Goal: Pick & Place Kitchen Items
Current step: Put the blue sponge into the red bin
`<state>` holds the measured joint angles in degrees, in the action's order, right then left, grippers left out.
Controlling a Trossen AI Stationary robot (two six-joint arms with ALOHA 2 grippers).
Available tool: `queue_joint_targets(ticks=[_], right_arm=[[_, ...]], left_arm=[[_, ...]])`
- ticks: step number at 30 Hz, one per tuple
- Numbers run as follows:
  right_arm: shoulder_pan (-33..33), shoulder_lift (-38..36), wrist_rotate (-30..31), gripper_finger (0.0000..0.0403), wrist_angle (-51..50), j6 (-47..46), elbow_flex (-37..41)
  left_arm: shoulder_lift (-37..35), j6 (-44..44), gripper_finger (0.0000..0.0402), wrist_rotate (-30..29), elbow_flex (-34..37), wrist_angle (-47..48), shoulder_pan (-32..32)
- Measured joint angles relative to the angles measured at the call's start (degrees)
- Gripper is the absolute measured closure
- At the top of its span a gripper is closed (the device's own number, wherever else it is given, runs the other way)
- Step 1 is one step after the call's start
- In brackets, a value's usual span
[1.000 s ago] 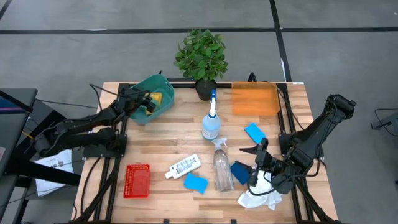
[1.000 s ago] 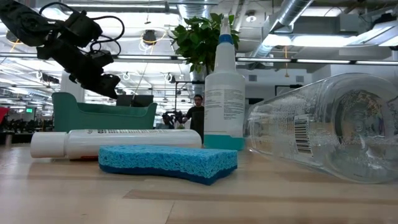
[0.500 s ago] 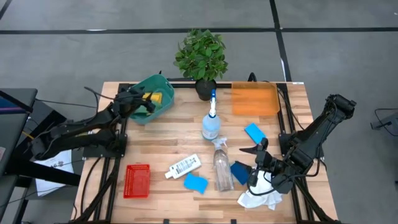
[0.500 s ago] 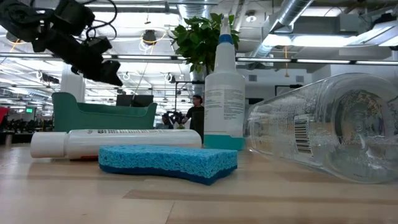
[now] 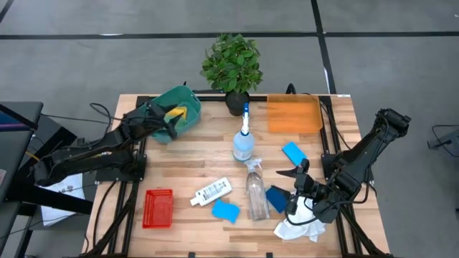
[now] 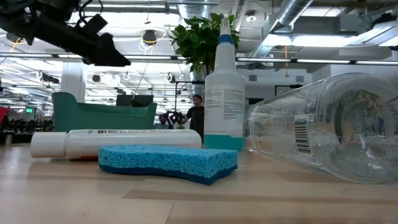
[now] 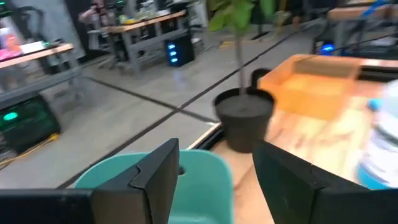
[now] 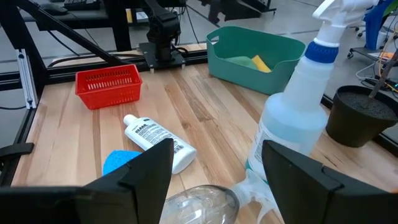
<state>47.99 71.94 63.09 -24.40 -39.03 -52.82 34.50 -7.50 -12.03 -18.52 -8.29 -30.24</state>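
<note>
Yellow sponge (image 5: 181, 112) and green sponge (image 8: 239, 61) lie inside the teal bin (image 5: 188, 123) at the table's far-left corner. Left gripper (image 5: 163, 119) hovers above the bin's near-left rim, fingers spread, empty.

Upright spray bottle (image 5: 243, 142) stands mid-table; second spray bottle (image 5: 257, 190) lies on its side just in front. Small white bottle (image 5: 211, 191) lies left of it, beside a blue sponge (image 5: 225, 210).

Right gripper (image 5: 297, 195) sits near-right, jaws apart, empty, high above the table.
</note>
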Motion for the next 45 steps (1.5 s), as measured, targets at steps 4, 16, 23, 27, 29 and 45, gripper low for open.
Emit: queue_joint_targets(ticks=[4,16,23,27,29,45], right_arm=[[0.0,0.0,0.0,0.0163,-0.02,0.0,0.0],[-0.16,0.0,-0.02,0.0163,-5.21,-5.27,-0.04],[-0.88,0.0,-0.04,0.0163,-10.5,-12.08,-0.04],[-2.02,0.0,-1.59,0.0163,-15.28,-17.84,-0.04],[-2.84,0.19,-3.39,0.0163,-18.27,-20.99,-0.04],[-5.11,0.46,-10.92,0.0163,-26.86,-32.48,0.57]], left_arm=[[-0.44,-0.03,0.0212,4.95,0.0,-1.11,0.82],[-0.45,-0.13,0.024,31.99,0.0,-8.48,2.9],[-3.42,-0.11,0.0263,40.31,0.0,-9.39,4.15],[-5.69,0.02,0.0276,43.15,0.0,-9.4,5.43],[-7.07,0.06,0.0281,43.93,0.0,-9.42,6.37],[-13.25,0.91,0.0288,43.79,0.0,-11.55,17.01]])
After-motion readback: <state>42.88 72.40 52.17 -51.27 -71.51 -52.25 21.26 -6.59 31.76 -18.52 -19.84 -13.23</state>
